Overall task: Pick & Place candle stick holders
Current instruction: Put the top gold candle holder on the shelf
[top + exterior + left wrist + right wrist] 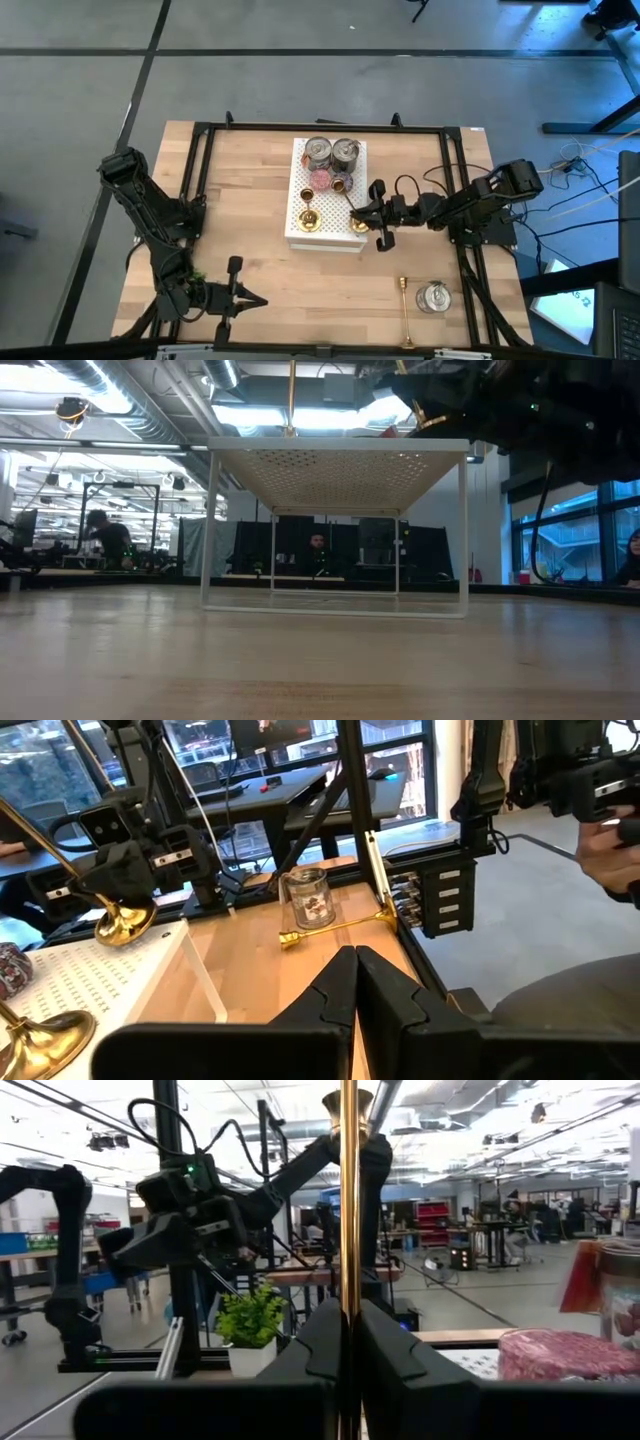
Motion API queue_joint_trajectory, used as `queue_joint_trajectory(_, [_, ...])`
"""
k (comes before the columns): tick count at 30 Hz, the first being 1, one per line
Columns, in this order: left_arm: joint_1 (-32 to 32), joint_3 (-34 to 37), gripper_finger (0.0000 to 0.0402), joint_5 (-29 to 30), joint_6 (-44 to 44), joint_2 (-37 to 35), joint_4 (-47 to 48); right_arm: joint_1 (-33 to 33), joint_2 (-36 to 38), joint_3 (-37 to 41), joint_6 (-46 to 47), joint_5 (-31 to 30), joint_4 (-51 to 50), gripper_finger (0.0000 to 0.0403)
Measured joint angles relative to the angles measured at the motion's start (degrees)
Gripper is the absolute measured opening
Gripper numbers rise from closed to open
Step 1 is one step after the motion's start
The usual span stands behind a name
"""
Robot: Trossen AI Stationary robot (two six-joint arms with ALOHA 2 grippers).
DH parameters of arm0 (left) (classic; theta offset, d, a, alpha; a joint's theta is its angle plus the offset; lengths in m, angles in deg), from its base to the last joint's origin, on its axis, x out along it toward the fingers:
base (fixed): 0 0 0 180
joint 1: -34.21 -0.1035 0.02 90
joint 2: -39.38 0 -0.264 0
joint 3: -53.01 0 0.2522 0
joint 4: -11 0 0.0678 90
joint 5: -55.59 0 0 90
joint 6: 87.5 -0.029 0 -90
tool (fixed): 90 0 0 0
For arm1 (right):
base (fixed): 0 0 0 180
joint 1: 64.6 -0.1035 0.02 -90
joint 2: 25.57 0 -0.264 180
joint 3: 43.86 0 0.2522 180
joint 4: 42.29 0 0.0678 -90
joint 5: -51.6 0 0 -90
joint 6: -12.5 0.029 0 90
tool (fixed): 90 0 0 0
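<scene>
**A:** Where was the candle stick holder [348, 1200] relative to the right end effector [372, 218]?

**B:** Clamped in it. The fingers were shut on the thin stem, which ran up and down between them, so its long axis lay across the end effector's own pointing direction. The flared base [124, 923] was below the fingers, at the near edge of the white perforated shelf [300, 232].

**A:** So the coming move turned on what?

**B:** I'd judge on lowering that stem so the base landed flat on the shelf, beside the holder already standing [308, 219] just beyond the fingers.

**A:** And the others?

**B:** One more holder [406, 300] lay flat on the worktop [300, 290], behind and to the side of the right end effector, next to a glass jar [434, 297].

**A:** The left arm?

**B:** Its end effector [247, 299] was closed on nothing, well apart. The right arm was nearer to everything.
</scene>
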Motion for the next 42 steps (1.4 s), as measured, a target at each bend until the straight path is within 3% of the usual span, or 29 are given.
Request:
queue_joint_trajectory(33, [0.0,0.0,0.0001,0.0,0.0,0.4,-0.4,0.3,0.2,-0.1,3.0,-1.0,-4.1,0.0015])
queue_joint_trajectory(38, [0.0,0.0,0.0005,0.0,0.0,0.4,-0.4,0.2,0.2,-0.1,3.1,0.1,-3.7,0.0015])
queue_joint_trajectory(42, [0.0,0.0,0.0003,0.0,0.0,0.4,-0.4,0.2,0.1,0.0,3.3,4.3,-0.8,0.0015])
